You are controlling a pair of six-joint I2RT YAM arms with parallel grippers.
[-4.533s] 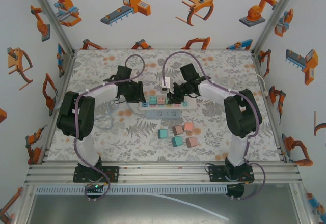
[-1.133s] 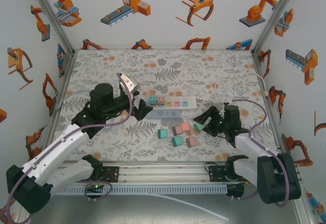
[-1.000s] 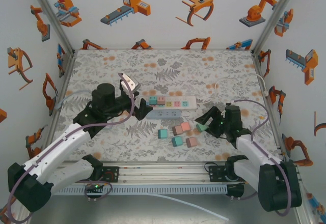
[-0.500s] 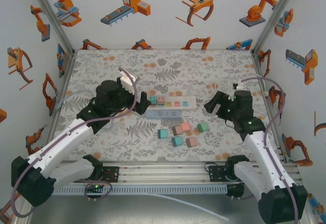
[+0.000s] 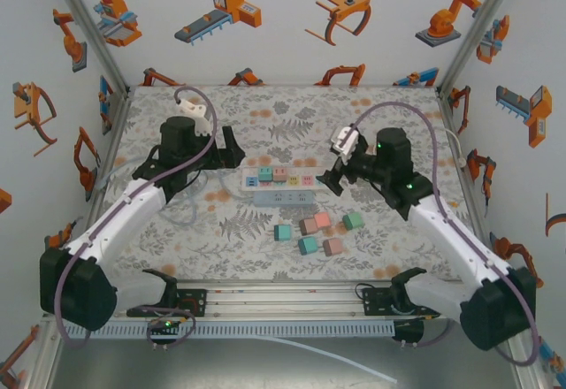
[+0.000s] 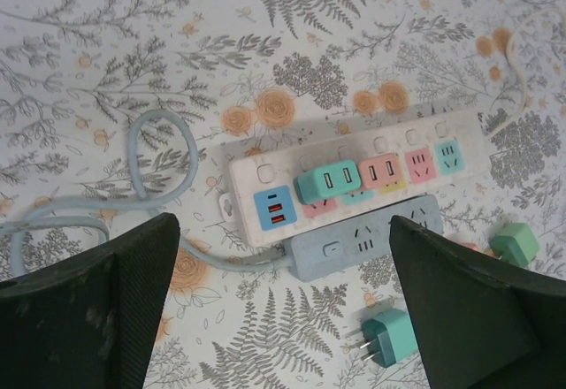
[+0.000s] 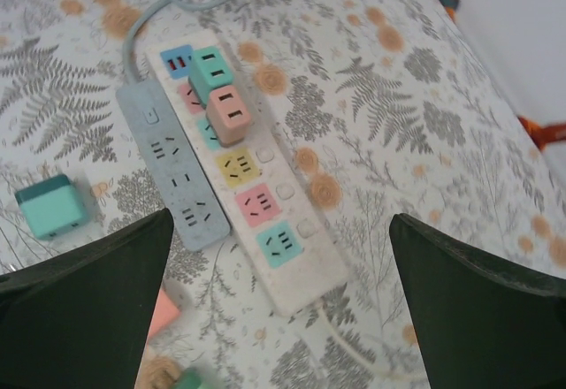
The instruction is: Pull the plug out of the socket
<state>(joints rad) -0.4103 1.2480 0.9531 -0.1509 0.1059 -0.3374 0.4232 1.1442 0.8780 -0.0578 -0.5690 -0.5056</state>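
Just dropped green plug (image 5: 353,220) on bench (image 5: 221,247) w/ loose ones, swung back over white strip (image 7: 305,270). Holding left jaws & right jaws apart, empty. Still 2 to pull: teal plug (image 6: 327,181), pink plug (image 6: 382,172).

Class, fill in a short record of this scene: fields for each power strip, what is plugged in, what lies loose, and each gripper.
white strip: lies alongside the grey strip
plugged in: teal adapter and pink adapter, side by side on the white strip
grey strip: nothing plugged in
loose adapters: six, unplugged, on the arm-base side of the grey strip
left gripper: jaws open, holding nothing
right gripper: jaws open, holding nothing
task status: not done
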